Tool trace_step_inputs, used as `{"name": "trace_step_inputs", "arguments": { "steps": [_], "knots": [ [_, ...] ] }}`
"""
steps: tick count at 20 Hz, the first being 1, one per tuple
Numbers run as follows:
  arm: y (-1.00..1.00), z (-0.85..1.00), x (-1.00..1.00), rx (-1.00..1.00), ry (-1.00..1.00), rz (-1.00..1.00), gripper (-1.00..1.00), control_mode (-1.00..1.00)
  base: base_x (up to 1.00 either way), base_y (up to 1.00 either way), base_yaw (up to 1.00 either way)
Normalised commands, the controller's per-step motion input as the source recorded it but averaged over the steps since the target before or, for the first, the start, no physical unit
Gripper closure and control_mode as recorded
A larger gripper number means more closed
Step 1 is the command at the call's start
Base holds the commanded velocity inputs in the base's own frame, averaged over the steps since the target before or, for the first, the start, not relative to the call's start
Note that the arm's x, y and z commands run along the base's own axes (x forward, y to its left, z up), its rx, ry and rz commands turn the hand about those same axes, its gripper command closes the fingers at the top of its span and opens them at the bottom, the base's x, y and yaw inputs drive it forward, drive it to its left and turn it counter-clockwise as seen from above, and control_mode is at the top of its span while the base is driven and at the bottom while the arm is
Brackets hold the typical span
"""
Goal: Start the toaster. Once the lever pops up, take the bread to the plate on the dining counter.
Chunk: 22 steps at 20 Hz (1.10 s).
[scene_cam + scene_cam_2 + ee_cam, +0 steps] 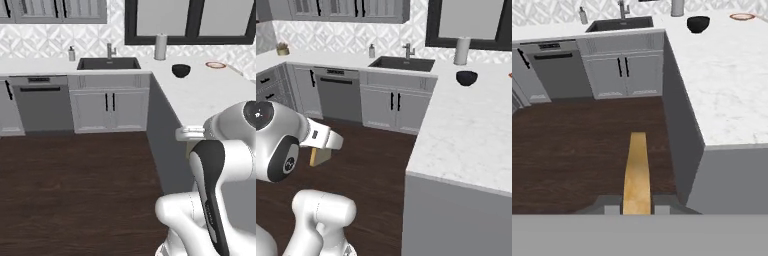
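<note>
Bread sits edge-on between my fingertips, the gripper closed tight on its upper end, so I have the slice by one narrow margin while the rest juts forward over the dark wood floor. That is the first worry: a thin pinch on a soft slice could let it pivot or slide out if I swing fast, and a drop here lands on the floor, not on any surface. In the right base view the bread hangs below my hand, well short of the dining counter, whose near corner and grey side panel stand between me and the goal. If I carry the slice across too low, its free end could catch that edge and be levered out of my grip. The plate rests far along the counter near the back wall, well apart from my hand, with the dark bowl just beside the line I would take (a careless sweep could knock it). Reaching that far may stretch the arm, so I judge the base should close in first.
</note>
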Motion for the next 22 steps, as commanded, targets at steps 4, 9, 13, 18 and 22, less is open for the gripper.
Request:
{"name": "trace_step_inputs", "arguments": {
  "steps": [4,9,13,18,22],
  "knots": [
    [0.0,0.0,0.0,0.0,0.0,0.0,1.0,1.0,0.2,-1.0,0.0],
    [0.0,0.0,0.0,0.0,0.0,0.0,1.0,1.0,0.21,-1.0,0.0],
    [0.0,0.0,0.0,0.0,0.0,0.0,1.0,1.0,0.19,-1.0,0.0],
    [0.0,0.0,0.0,0.0,0.0,0.0,1.0,1.0,0.19,-1.0,0.0],
    [0.0,0.0,0.0,0.0,0.0,0.0,1.0,1.0,0.22,-1.0,0.0]
  ]
}}
